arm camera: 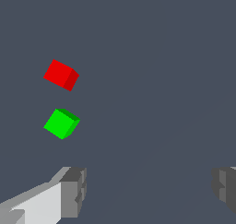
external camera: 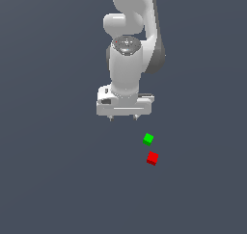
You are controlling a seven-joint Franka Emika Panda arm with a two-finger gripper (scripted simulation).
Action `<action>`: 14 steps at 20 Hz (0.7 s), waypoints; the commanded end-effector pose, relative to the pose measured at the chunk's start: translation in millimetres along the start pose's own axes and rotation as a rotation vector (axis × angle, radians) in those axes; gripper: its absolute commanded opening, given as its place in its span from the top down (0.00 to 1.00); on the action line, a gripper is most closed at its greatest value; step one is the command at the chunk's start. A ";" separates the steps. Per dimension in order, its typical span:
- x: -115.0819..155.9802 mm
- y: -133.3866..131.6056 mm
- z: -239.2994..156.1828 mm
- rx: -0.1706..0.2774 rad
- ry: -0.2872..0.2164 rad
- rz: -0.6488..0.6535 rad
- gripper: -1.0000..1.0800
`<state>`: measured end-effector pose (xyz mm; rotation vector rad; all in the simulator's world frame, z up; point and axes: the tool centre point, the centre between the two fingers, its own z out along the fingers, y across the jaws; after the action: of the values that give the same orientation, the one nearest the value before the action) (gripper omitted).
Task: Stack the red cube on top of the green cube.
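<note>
Gripper point(external camera: 123, 118) hangs above the surface point(external camera: 48, 180), fingers point(arm camera: 73, 191) spread and empty; red cube point(external camera: 152, 158) lies just beside green cube point(external camera: 148, 139), not yet stacked.

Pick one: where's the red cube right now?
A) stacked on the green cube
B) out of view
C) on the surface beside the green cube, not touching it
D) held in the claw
C: the red cube sits on the surface with a gap between it and the green cube, and the claw is open and holds nothing.
</note>
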<state>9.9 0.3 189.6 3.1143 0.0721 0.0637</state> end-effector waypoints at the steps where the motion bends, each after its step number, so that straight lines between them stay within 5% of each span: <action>1: 0.0 0.0 0.0 0.000 0.000 0.000 0.04; 14: 11.9 -24.0 19.0 0.002 -0.007 0.074 0.04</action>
<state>19.1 19.1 174.7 3.1180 -0.0199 0.0565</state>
